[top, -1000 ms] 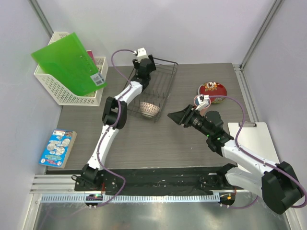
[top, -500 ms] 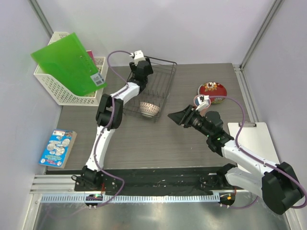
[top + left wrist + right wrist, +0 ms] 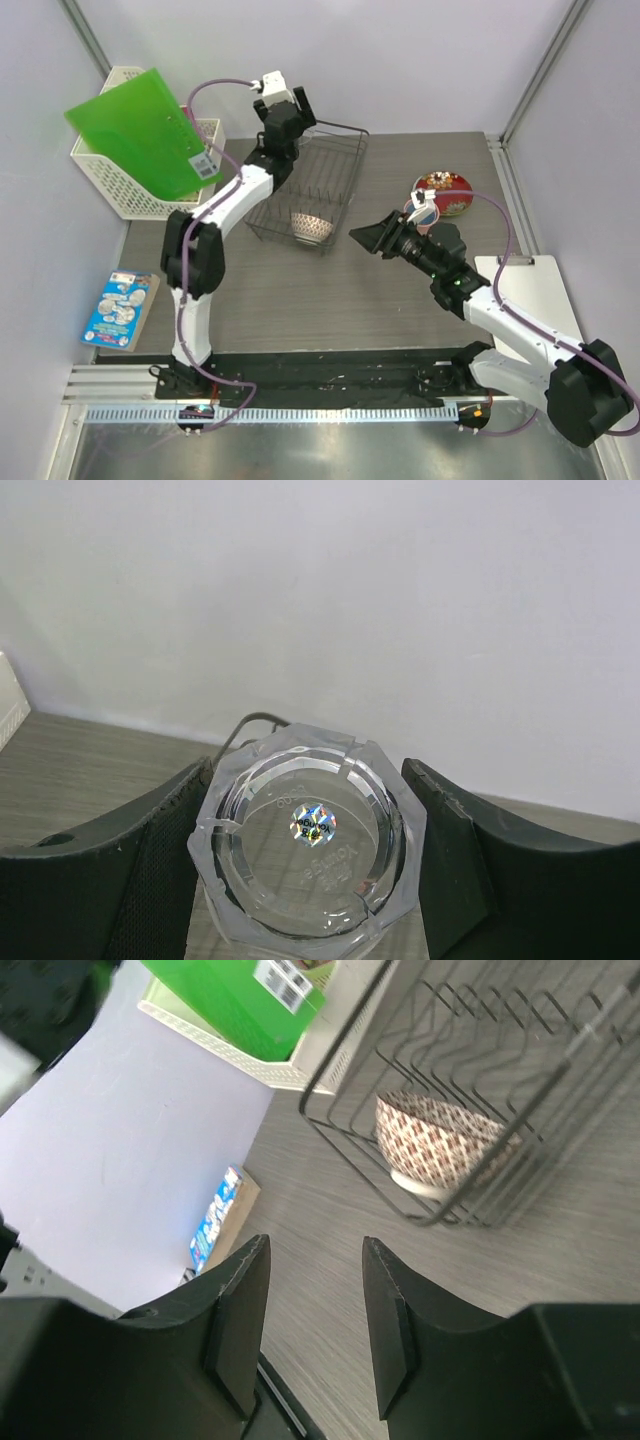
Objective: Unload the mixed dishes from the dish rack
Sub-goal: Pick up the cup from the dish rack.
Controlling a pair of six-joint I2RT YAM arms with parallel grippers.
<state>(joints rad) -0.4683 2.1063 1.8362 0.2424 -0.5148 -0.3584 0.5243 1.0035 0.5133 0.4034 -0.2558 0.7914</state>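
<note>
The glass dish (image 3: 310, 880) between the fingers (image 3: 470, 870) of the left pincer (image 3: 308, 770) is clear and glossy, cut in facets, with a small holographic foil sticker (image 3: 313, 825) at its middle. Those fingers are matt black, and one inner pad (image 3: 160, 880) has a fine woven-looking texture. The dish rack (image 3: 320, 175) is thin black wire with a faint sheen. The bowl (image 3: 440, 1140) in it looks like glazed ceramic, white with a reddish print. The table (image 3: 330, 290) is matt grey with a wood grain. The basket (image 3: 120, 185) is white plastic lattice, and the folder (image 3: 140, 125) is smooth, shiny green plastic.
</note>
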